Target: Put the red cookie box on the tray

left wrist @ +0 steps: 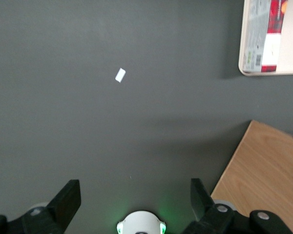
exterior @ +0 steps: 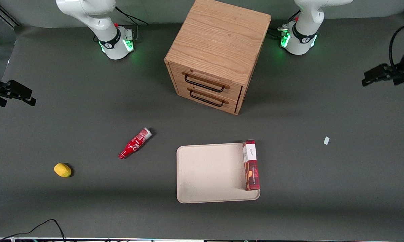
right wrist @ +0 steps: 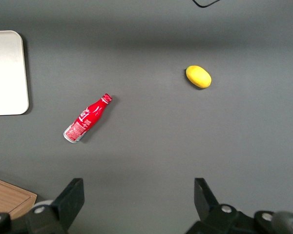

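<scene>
My working arm is glossy white, its rounded base (exterior: 301, 38) ringed with a black band and glowing green lights, black cables trailing off. Its matte-black two-finger gripper (left wrist: 136, 200) has blocky fingers (left wrist: 68, 197) and round silver screws.

The left arm's gripper (exterior: 373, 78) was held high above the table at the working arm's end, well off the surface. Its two fingers (left wrist: 66, 200) were spread wide apart, and nothing was gripped between them.
</scene>
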Action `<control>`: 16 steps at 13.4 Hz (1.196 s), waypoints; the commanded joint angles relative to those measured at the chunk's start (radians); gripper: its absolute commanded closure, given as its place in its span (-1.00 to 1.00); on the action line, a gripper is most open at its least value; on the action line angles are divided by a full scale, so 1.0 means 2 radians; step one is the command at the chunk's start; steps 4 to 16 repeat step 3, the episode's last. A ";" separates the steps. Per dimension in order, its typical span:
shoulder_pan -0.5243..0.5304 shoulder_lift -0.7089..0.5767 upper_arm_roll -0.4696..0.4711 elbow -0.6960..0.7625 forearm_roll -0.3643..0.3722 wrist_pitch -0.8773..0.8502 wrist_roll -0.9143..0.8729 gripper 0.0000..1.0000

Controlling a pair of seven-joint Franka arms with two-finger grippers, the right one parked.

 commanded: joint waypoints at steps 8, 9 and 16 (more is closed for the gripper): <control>-0.025 -0.001 0.025 -0.002 0.002 -0.005 0.011 -1.00; -0.025 -0.001 0.025 -0.002 0.002 -0.005 0.011 -1.00; -0.025 -0.001 0.025 -0.002 0.002 -0.005 0.011 -1.00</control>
